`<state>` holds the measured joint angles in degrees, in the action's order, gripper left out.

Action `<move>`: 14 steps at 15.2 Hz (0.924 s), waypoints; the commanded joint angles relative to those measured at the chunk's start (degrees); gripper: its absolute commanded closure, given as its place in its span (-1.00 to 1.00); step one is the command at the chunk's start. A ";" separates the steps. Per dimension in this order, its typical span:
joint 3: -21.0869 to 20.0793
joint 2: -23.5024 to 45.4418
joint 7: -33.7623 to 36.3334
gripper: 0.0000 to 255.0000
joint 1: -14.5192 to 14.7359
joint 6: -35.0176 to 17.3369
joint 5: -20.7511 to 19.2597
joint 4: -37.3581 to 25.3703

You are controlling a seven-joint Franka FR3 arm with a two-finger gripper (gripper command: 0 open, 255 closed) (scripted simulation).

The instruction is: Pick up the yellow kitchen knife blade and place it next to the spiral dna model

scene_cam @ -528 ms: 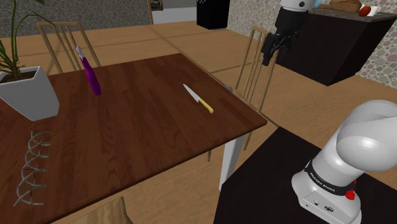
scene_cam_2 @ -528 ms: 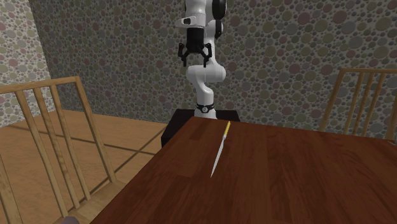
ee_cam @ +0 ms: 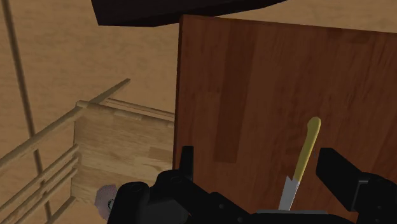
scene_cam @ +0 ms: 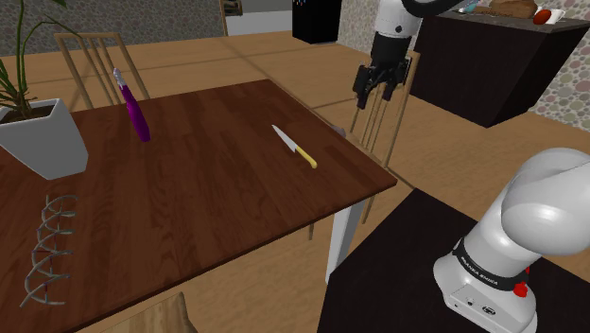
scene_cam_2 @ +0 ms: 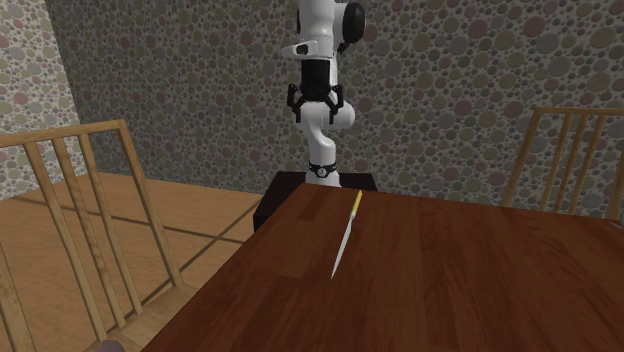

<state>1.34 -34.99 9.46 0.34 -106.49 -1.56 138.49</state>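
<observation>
Knife [scene_cam: 295, 147]: yellow handle, pale blade, lying flat on the dark wooden table [scene_cam: 208, 199] near the edge on the shoulder view's right. I read the handle as pointing to that view's lower right, towards the stand [scene_cam: 397, 274]. In the second exterior view the knife [scene_cam_2: 347, 235] lies lengthwise, handle end towards the arm. Nothing touches it.

Spiral DNA model [scene_cam: 47, 248]: grey, lying on the same table near the shoulder view's lower left, well apart from the knife.

Gripper [scene_cam: 375, 92]: black, fingers spread apart, holding nothing. I see it up in the air beside the table's edge, over a wooden chair [scene_cam: 378, 118]. From the wrist camera the gripper [ee_cam: 257, 167] looks down on the table edge, and the knife [ee_cam: 300, 167] appears between the two fingers, far beneath them.

Other items on the table, in the shoulder view:
- white plant pot [scene_cam: 43, 137] with green leaves, at the left
- purple object [scene_cam: 135, 109], leaning, near the far edge

A second wooden chair [scene_cam: 90, 57] stands behind the table, and a dark counter [scene_cam: 492, 66] fills the upper right.
</observation>
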 commanded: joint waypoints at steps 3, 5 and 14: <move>-1.42 8.47 2.45 -1.00 0.68 -5.36 0.95 -2.36; -2.12 12.90 3.67 -1.00 1.00 -7.64 1.30 -4.11; -4.61 33.27 8.92 -1.00 2.23 -14.79 1.66 -15.63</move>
<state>-3.03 -3.88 17.74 2.41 -121.15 0.13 124.72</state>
